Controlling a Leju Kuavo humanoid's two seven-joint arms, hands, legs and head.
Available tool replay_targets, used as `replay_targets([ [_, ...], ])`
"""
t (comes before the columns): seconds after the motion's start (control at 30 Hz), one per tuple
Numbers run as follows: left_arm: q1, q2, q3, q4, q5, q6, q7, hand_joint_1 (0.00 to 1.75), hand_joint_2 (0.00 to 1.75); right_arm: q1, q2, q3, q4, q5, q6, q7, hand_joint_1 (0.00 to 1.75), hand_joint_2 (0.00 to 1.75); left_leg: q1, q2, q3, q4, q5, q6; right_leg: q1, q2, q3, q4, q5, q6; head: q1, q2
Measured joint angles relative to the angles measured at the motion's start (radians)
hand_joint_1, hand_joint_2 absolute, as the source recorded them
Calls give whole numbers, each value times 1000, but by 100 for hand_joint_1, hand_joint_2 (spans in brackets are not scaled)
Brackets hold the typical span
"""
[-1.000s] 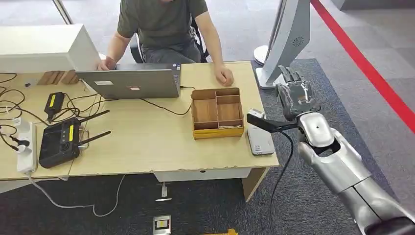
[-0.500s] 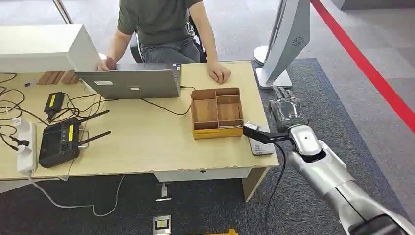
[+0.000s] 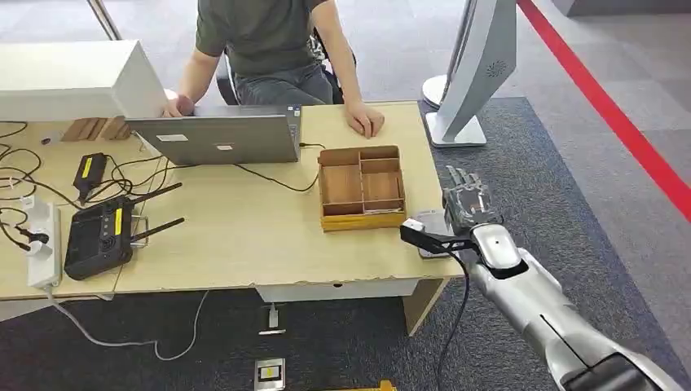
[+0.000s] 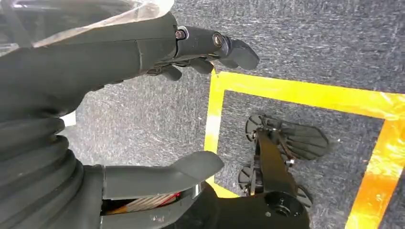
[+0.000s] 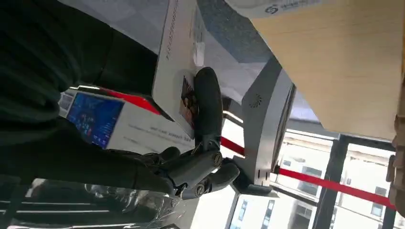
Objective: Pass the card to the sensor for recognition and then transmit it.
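With the card (image 5: 179, 71) apparently pinched under the right hand (image 3: 466, 205), hovering off-centre above the sensor (image 3: 430, 232) could spoil recognition.

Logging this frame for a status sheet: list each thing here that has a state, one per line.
card: held in the right hand, above the sensor
sensor: flat on the table's right end
wooden tray: open-topped
laptop: lid open
left hand: holds nothing, fingers apart, hanging over the floor
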Motion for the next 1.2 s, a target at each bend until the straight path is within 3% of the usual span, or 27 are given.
replay_targets([
  [1.2,1,8,0,0,2,-9,0,0,175,39,18,20,16,21,71,48,175,175,0,0,0,0,0,0,0,0,0,0,0,0,0,0],
])
